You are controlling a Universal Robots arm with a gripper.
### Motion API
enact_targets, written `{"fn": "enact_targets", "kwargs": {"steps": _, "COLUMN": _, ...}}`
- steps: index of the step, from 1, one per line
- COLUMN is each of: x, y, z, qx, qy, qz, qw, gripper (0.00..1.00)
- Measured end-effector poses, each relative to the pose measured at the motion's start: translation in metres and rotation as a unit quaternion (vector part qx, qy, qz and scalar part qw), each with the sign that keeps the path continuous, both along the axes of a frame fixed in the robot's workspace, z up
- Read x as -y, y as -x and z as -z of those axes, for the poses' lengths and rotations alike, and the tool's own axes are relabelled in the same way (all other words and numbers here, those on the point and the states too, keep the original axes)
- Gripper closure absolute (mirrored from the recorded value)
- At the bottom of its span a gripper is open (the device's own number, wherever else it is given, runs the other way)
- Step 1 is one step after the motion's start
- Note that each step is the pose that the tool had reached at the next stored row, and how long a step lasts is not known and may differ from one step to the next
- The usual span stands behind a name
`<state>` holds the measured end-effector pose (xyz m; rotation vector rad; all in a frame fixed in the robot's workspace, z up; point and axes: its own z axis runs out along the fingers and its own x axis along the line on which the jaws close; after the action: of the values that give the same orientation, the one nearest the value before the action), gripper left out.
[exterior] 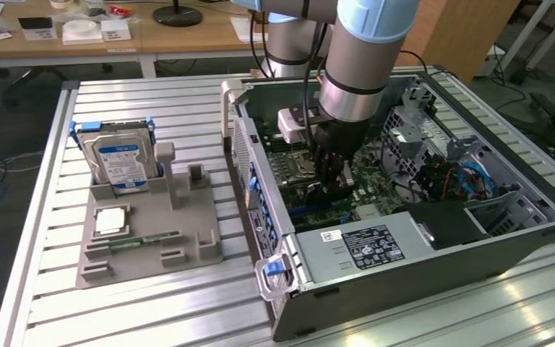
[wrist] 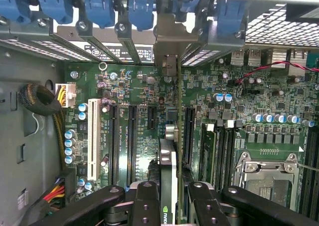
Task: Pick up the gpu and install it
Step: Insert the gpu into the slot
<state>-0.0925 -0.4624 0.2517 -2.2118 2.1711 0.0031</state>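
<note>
The gpu [wrist: 178, 136] shows edge-on in the wrist view, a thin card standing upright over the green motherboard [wrist: 239, 106]. Its metal bracket [wrist: 169, 41] meets the case's rear slot openings. My gripper [wrist: 172, 193] is shut on the card's near end, with a black finger [wrist: 144, 203] on each side of it. The card lines up beside a black expansion slot [wrist: 188, 136]; whether it sits fully in a slot I cannot tell. In the exterior view my gripper [exterior: 331, 181] reaches down inside the open computer case [exterior: 509, 210].
Blue slot latches [wrist: 99, 9] line the case's rear. A white slot [wrist: 92, 136], a cable bundle [wrist: 40, 101] and the CPU socket [wrist: 269, 171] flank the card. Outside the case, a grey holder [exterior: 147, 231] carries a hard drive [exterior: 118, 159] and RAM stick [exterior: 142, 240].
</note>
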Motion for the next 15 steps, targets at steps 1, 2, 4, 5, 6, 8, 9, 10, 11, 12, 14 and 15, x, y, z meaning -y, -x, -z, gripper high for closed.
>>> {"fn": "enact_targets", "kwargs": {"steps": 1, "x": 0.0000, "y": 0.0000, "z": 0.0001, "qx": 0.0000, "qy": 0.0000, "qz": 0.000, "qw": 1.0000, "gripper": 0.74}}
{"fn": "enact_targets", "kwargs": {"steps": 2, "x": 0.0000, "y": 0.0000, "z": 0.0001, "qx": 0.0000, "qy": 0.0001, "qz": 0.000, "qw": 1.0000, "gripper": 0.74}}
{"fn": "enact_targets", "kwargs": {"steps": 4, "x": 0.0001, "y": -0.0003, "z": 0.0001, "qx": 0.0000, "qy": 0.0003, "qz": 0.000, "qw": 1.0000, "gripper": 0.74}}
{"fn": "enact_targets", "kwargs": {"steps": 5, "x": 0.0002, "y": -0.0005, "z": 0.0002, "qx": 0.0001, "qy": 0.0003, "qz": 0.000, "qw": 1.0000, "gripper": 0.74}}
{"fn": "enact_targets", "kwargs": {"steps": 6, "x": 0.0002, "y": -0.0006, "z": 0.0005, "qx": 0.0001, "qy": 0.0004, "qz": 0.000, "qw": 1.0000, "gripper": 0.74}}
{"fn": "enact_targets", "kwargs": {"steps": 8, "x": 0.0003, "y": -0.0006, "z": 0.0013, "qx": 0.0001, "qy": 0.0005, "qz": 0.000, "qw": 1.0000, "gripper": 0.74}}
{"fn": "enact_targets", "kwargs": {"steps": 9, "x": 0.0003, "y": -0.0006, "z": 0.0013, "qx": 0.0000, "qy": 0.0005, "qz": 0.000, "qw": 1.0000, "gripper": 0.74}}
{"fn": "enact_targets", "kwargs": {"steps": 10, "x": 0.0003, "y": -0.0006, "z": 0.0013, "qx": 0.0000, "qy": 0.0005, "qz": 0.000, "qw": 1.0000, "gripper": 0.74}}
{"fn": "enact_targets", "kwargs": {"steps": 11, "x": 0.0003, "y": -0.0005, "z": 0.0013, "qx": 0.0000, "qy": 0.0005, "qz": 0.000, "qw": 1.0000, "gripper": 0.74}}
{"fn": "enact_targets", "kwargs": {"steps": 12, "x": 0.0003, "y": -0.0006, "z": 0.0013, "qx": 0.0000, "qy": 0.0005, "qz": 0.000, "qw": 1.0000, "gripper": 0.74}}
{"fn": "enact_targets", "kwargs": {"steps": 14, "x": 0.0003, "y": -0.0012, "z": 0.0014, "qx": -0.0003, "qy": 0.0005, "qz": 0.000, "qw": 1.0000, "gripper": 0.74}}
{"fn": "enact_targets", "kwargs": {"steps": 15, "x": 0.0003, "y": -0.0013, "z": 0.0014, "qx": -0.0003, "qy": 0.0005, "qz": 0.000, "qw": 1.0000, "gripper": 0.74}}
